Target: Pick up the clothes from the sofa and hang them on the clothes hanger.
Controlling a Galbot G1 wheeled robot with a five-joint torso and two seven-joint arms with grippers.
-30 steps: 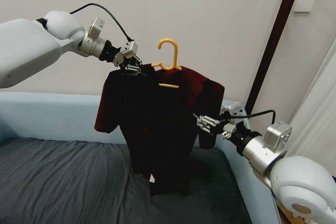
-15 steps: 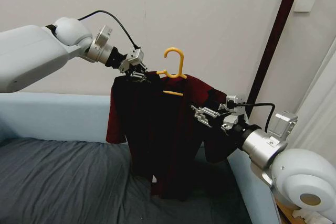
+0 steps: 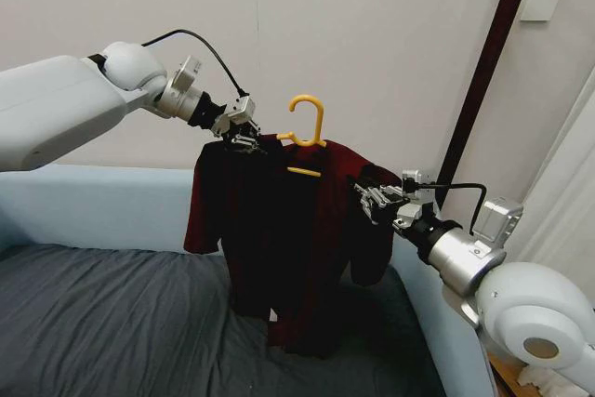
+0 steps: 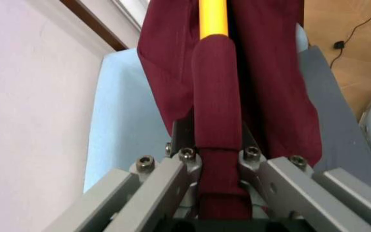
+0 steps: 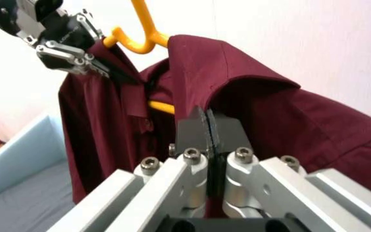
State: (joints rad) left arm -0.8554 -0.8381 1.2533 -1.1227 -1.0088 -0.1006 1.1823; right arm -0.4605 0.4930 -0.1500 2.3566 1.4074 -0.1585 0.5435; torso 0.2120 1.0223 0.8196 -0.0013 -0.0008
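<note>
Hanging clear of the sofa (image 3: 93,304), the dark red shirt (image 3: 279,239) is draped over the yellow hanger (image 3: 307,123), so the pickup and the dressing of the hanger look done. The left pincer (image 3: 244,135) is clamped on the hanger's cloth-covered end and carries it. The right pincer (image 3: 372,197) is pinched tight on the shirt's other shoulder. What seems left is freeing that shoulder and hooking the hanger up, perhaps on the dark post (image 3: 483,81) nearby.

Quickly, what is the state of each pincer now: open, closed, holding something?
Left pincer: closed on the shirt at one shoulder, over the arm of the yellow hanger.
Right pincer: closed, pinching the shirt near its other shoulder.
</note>
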